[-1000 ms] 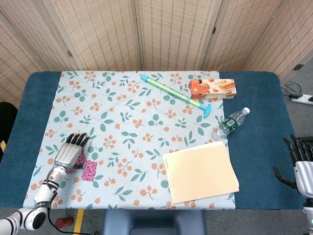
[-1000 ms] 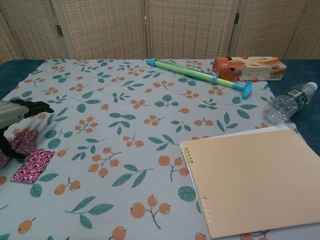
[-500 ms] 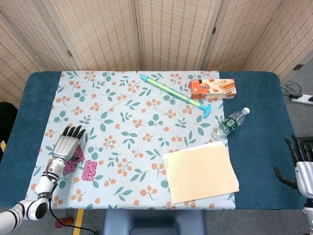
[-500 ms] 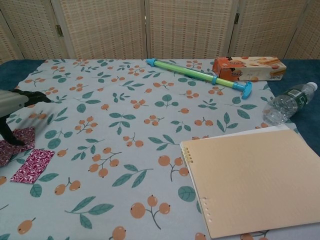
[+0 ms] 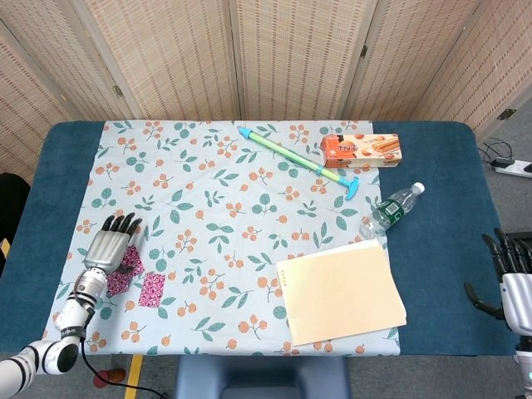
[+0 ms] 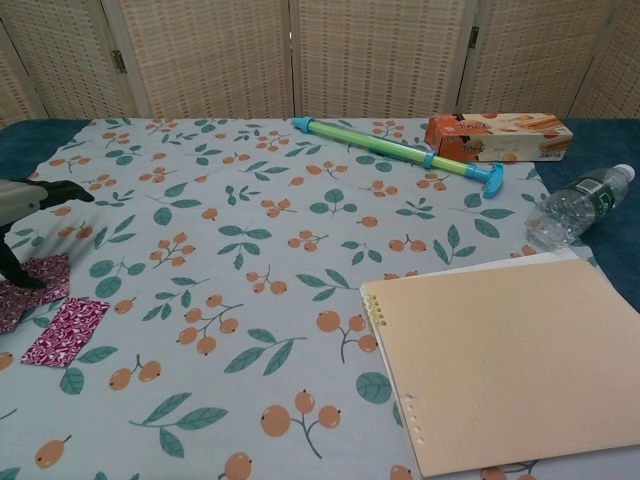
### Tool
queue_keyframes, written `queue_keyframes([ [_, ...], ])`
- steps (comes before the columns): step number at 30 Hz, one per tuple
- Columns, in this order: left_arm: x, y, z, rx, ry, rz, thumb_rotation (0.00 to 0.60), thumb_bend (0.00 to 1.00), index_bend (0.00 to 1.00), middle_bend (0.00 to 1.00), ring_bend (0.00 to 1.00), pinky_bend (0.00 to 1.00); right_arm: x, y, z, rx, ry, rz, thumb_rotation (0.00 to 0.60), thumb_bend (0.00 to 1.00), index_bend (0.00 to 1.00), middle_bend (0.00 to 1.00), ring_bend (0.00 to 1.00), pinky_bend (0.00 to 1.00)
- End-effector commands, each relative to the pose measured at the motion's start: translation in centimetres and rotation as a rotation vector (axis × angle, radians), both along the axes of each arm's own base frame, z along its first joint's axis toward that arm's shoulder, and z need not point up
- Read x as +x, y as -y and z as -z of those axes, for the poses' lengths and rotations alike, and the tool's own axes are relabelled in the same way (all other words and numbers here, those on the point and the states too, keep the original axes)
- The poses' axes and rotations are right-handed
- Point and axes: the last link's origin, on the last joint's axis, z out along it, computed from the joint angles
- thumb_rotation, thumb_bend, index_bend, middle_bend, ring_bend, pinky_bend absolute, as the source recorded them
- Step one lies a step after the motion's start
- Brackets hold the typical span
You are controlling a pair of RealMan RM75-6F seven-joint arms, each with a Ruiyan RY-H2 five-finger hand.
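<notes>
Fingers of my left hand [image 5: 108,249] were spread wide and flat, holding nothing, low over the front left part of the floral cloth [image 5: 216,241]. Under its heel lay two overlapping magenta squares [image 5: 127,275], partly covered. From the chest view the thumb pointed down at their edge, but I could not tell whether it touched. A third magenta square [image 5: 152,289] lay just beside them, flat on the cloth and clear of the hand. As I judged it, no square was pinched or lifted, so any grasp was not yet made.

My right hand [image 5: 515,278] hung off the right end of the table [image 5: 440,274], fingers apart and pointing forward, empty, well away from everything.

Room was tight on the left: the squares sat near the cloth's left border and not far from the table's front edge, so a sweep toward me risked pushing one off. Toward the middle I had a broad stretch of bare cloth. The tan notepad [image 5: 341,291] lay well apart on the right. The water bottle [image 5: 391,209] was beyond it, with the biscuit box [image 5: 363,150] and the green tube toy [image 5: 298,160] at the back.
</notes>
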Motion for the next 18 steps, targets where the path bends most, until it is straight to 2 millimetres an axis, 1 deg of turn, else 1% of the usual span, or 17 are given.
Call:
queue_keyframes([
  [1,-0.2,-0.3,0.3,0.002,0.004,-0.014,0.6,0.13,0.03,0.0,0.0,0.0,0.0,0.0,0.0,0.0,0.001,0.001,0.5,0.36,0.0,0.0,0.0,0.0],
  [9,-1.0,-0.8,0.2,0.008,-0.019,-0.049,0.6,0.13,0.03,0.0,0.0,0.0,-0.1,-0.1,0.0,-0.001,0.003,0.004,0.5,0.36,0.0,0.0,0.0,0.0],
  [18,-2.0,-0.3,-0.5,0.027,-0.029,-0.093,0.6,0.13,0.03,0.0,0.0,0.0,0.0,0.0,0.0,0.001,0.001,-0.001,0.5,0.36,0.0,0.0,0.0,0.0],
])
